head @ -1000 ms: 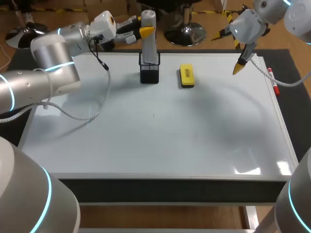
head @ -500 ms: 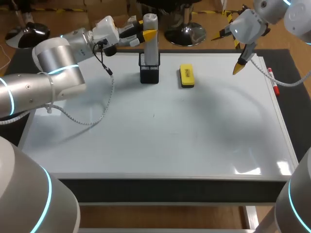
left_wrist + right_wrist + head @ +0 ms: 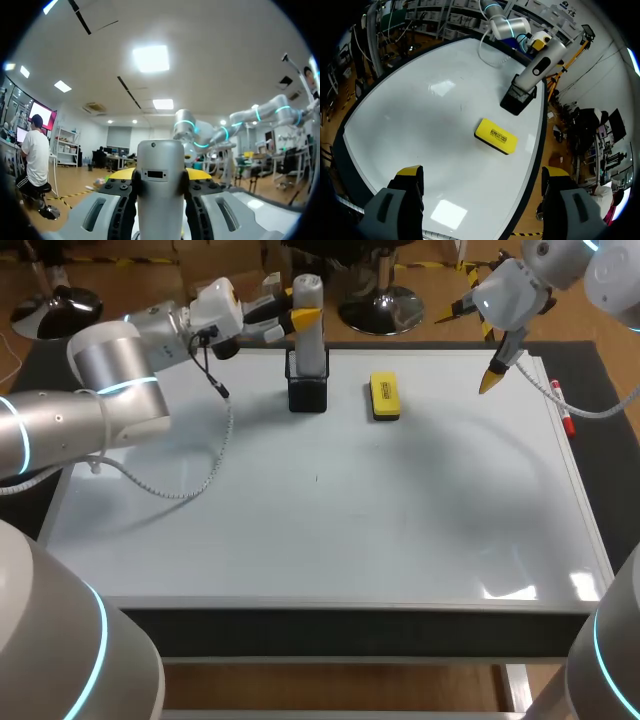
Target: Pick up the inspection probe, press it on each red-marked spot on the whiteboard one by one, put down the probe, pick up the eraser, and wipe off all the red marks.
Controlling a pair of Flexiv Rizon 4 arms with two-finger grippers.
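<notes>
The grey inspection probe [image 3: 307, 325] stands upright with its lower end in a black mesh holder [image 3: 308, 390] at the back of the whiteboard [image 3: 320, 530]. My left gripper [image 3: 300, 316] is shut on the probe's upper part; in the left wrist view the probe [image 3: 160, 195] fills the gap between the fingers of the left gripper [image 3: 160, 173]. The yellow eraser [image 3: 384, 397] lies just right of the holder. My right gripper [image 3: 466, 348] hangs open above the board's back right, with the eraser [image 3: 496, 136], holder [image 3: 520, 97] and probe [image 3: 542, 62] ahead of it. I see no red marks on the board.
A red marker pen [image 3: 563, 410] lies along the whiteboard's right edge. A tiny dark speck [image 3: 317, 478] sits near the board's middle. The left arm's cable [image 3: 205, 455] droops over the board's left part.
My left gripper has come down a little with the probe, whose top now sits lower over the holder. The right arm has stayed still.
</notes>
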